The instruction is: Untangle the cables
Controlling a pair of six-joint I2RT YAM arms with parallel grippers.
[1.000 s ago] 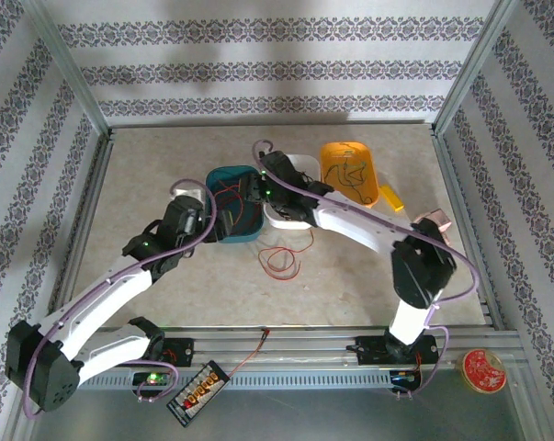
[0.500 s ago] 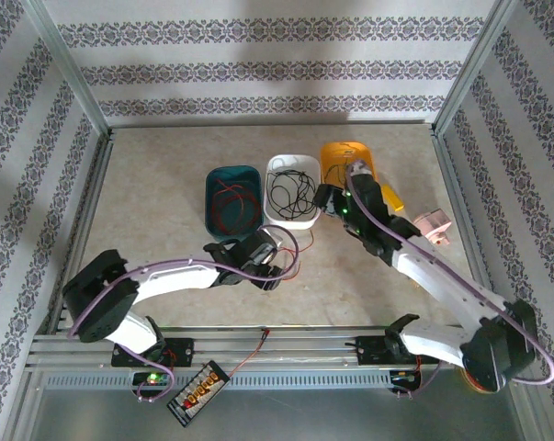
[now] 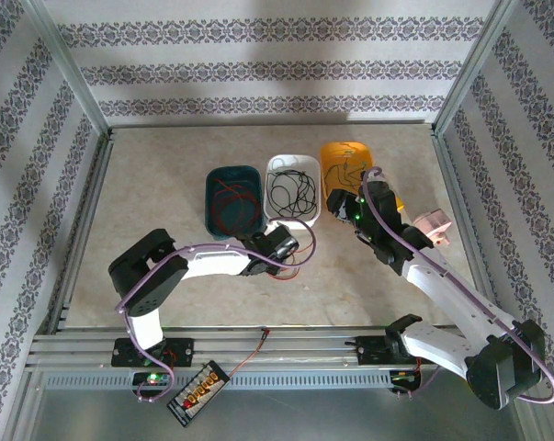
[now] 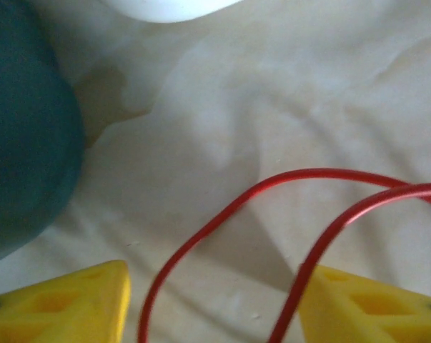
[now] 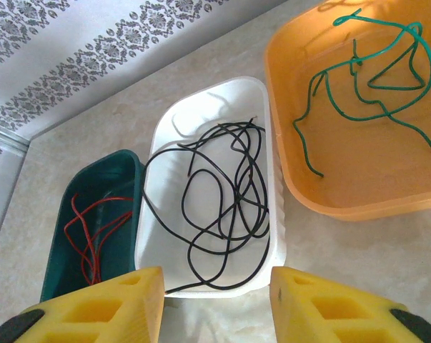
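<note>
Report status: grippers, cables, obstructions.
Left gripper open, fingers straddling loose thin red wire. Right gripper open, empty. Black wire in white plastic tray, green wire in orange tray. No obstruction seen.

2 white arms (image 3: 456, 299), black joints (image 3: 148, 271), purple cables (image 3: 376, 197), yellow gripper fingers (image 5: 329, 307)

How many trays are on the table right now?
3, in a row: teal tray on the left, white tray in the middle, orange tray on the right. None looks hidden.
</note>
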